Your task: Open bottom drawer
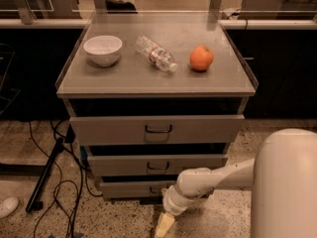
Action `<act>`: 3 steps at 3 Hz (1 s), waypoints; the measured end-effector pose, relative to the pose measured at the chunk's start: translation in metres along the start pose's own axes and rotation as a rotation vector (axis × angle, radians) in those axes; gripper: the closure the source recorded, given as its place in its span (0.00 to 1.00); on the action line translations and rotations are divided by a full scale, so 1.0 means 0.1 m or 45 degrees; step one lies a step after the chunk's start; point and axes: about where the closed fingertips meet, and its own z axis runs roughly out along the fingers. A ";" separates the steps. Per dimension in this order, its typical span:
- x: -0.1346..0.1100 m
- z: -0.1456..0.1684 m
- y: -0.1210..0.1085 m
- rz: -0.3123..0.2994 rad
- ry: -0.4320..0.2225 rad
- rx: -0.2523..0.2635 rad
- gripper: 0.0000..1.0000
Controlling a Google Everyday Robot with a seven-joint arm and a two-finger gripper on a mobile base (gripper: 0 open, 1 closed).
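The bottom drawer (128, 188) is the lowest, shortest grey front of the grey cabinet (148, 85). It sticks out slightly, and its small dark handle (154, 189) is partly hidden by my arm. My gripper (165, 225) hangs low in front of the drawer, just below and right of its handle, pointing down at the floor. It holds nothing that I can see. The middle drawer (124, 165) and the tall top drawer (114, 130) sit above.
A white bowl (102, 49), a lying plastic bottle (156, 54) and an orange (201, 58) rest on the cabinet top. Black cables (62, 182) and a stand leg lie on the floor to the left. My white arm body (287, 182) fills the lower right.
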 end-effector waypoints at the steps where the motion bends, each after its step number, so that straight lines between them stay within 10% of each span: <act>1: 0.11 0.31 -0.14 0.018 -0.017 -0.009 0.00; 3: 0.15 0.34 -0.12 0.033 -0.041 0.011 0.00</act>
